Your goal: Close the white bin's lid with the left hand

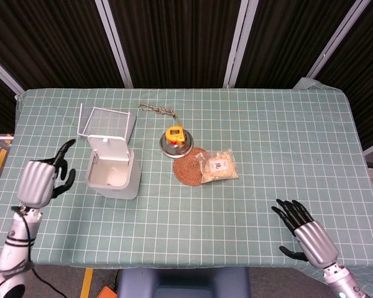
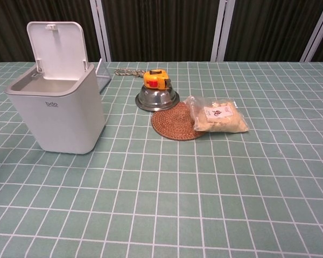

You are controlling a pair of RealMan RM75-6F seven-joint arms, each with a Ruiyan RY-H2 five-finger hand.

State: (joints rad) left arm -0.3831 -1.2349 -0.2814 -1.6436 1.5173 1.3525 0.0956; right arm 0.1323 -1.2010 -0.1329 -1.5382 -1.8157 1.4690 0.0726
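The white bin [image 1: 114, 177] [image 2: 56, 115] stands on the left part of the table with its lid [image 1: 109, 148] [image 2: 58, 47] raised upright at the back, the inside showing. My left hand [image 1: 42, 179] hovers just left of the bin, fingers apart, holding nothing and not touching the bin. My right hand [image 1: 304, 233] stays low at the table's front right edge, fingers spread and empty. Neither hand shows in the chest view.
A wire basket [image 1: 105, 121] lies behind the bin. A metal bowl [image 1: 176, 143] carrying a yellow tape measure [image 1: 174, 133], a woven coaster [image 1: 189, 166], a bag of snacks [image 1: 217, 165] and a chain [image 1: 156, 109] sit near the table's middle.
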